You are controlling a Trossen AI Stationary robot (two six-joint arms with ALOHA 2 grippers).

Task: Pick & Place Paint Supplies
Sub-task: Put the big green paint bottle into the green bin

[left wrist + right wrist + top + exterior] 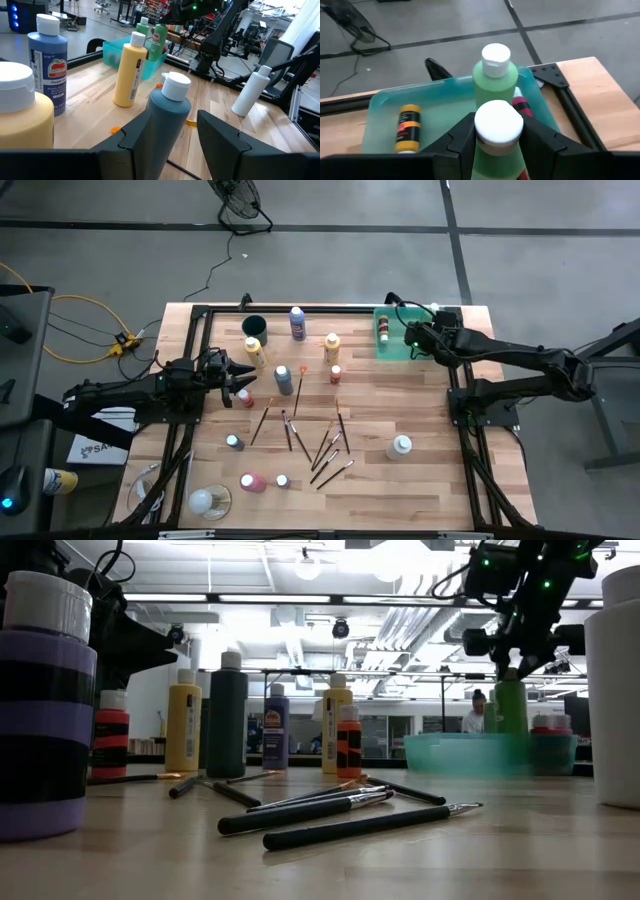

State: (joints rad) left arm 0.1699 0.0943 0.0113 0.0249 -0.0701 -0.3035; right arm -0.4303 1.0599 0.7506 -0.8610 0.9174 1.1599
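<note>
My right gripper (408,338) hangs over the translucent green tray (390,352) at the table's far right, shut on a green paint bottle with a white cap (498,124). A second green bottle (495,82) stands in the tray behind it. An orange-labelled bottle (407,127) lies on its side on the tray floor, and a red-and-black one (521,106) is also in the tray. My left gripper (245,378) waits open at the table's left. A teal bottle (167,115) stands just ahead of its fingers, untouched. My right gripper pinches the green bottle's cap (485,150) between its two fingers (462,137). The fingers slant down from the table's right side. The bottle is roughly upright over the tray. The tray wall (460,755) hides its base.
Several dark-handled brushes (320,445) lie in the table's middle. Around them stand a purple bottle (297,323), a yellow one (331,347) and a white one (400,446), with a dark cup (253,326) at the far left. A small red bottle (245,398) stands close to my left gripper.
</note>
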